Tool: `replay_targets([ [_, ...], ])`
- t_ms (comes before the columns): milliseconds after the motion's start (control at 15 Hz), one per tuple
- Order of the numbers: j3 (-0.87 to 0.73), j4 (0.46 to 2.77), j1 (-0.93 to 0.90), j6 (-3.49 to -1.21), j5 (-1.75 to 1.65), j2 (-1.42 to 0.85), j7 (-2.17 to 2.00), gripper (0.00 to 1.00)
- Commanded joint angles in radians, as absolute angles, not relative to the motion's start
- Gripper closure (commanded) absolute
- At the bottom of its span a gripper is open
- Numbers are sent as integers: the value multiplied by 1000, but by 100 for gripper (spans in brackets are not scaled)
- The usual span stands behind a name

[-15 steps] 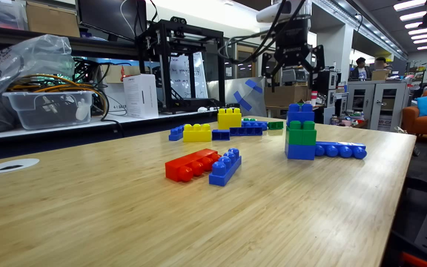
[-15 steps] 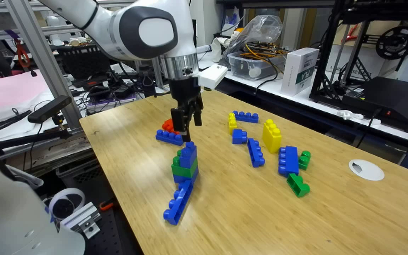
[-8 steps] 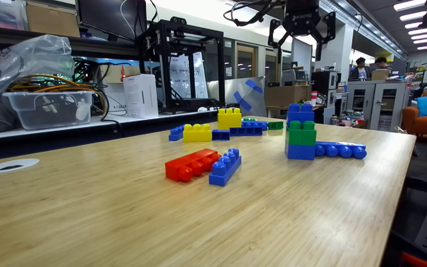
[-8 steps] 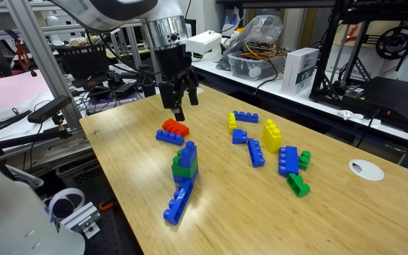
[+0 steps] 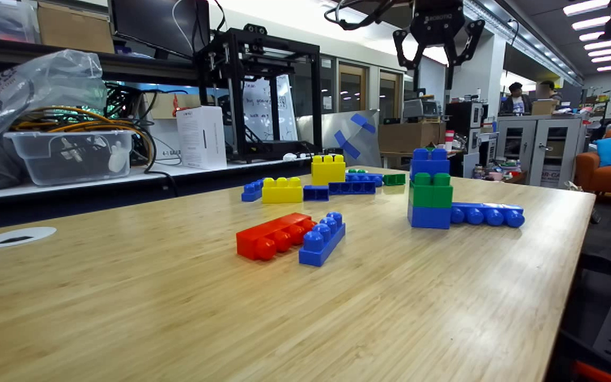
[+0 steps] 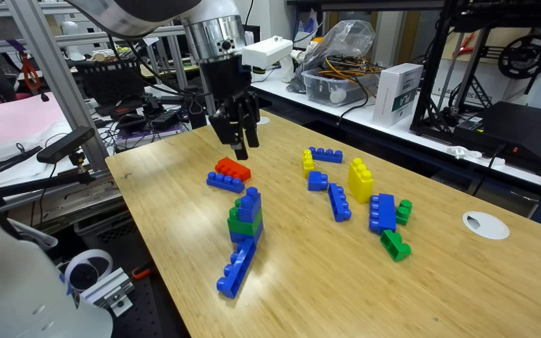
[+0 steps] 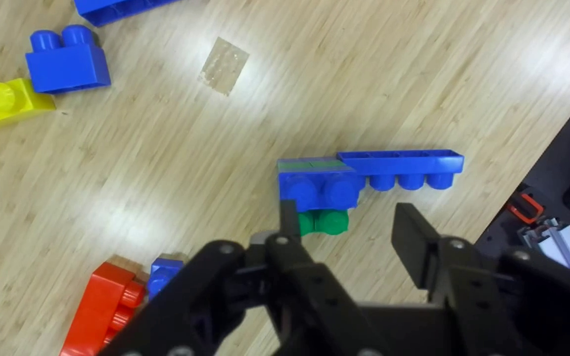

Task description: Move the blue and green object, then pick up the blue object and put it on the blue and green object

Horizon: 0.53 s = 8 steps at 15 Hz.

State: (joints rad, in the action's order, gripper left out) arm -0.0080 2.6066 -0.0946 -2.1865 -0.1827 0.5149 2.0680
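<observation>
Blue and green object (image 5: 430, 201) is seen standing upright on the wooden table (image 5: 390, 318), right of centre in an exterior view, with its green brick stacked on its blue base. The blue object (image 5: 429, 163) is seated on top of it, set back in that view so that green studs are left uncovered in front. The gripper (image 5: 433, 85) is held above them at the top of the same frame, well apart from the stack; its jaws are parted partway, and nothing is gripped. A long blue brick (image 6: 238, 270) is laid just beside the base, at the lower centre of an exterior view. In the wrist view, a squarish blue brick (image 7: 69, 67) and a yellow brick (image 7: 13, 101) are shown close together at the upper left, and a red brick (image 7: 94, 311) at the lower left.
</observation>
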Motion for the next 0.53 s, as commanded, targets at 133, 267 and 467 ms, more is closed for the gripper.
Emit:
replay_targets([
  [133,-42,2626,-111,-2231,-170,463,2070,91],
  [267,-50,2630,-112,-2242,-159,437,2078,100],
  [467,-57,2631,-113,-2255,-136,401,2087,100],
])
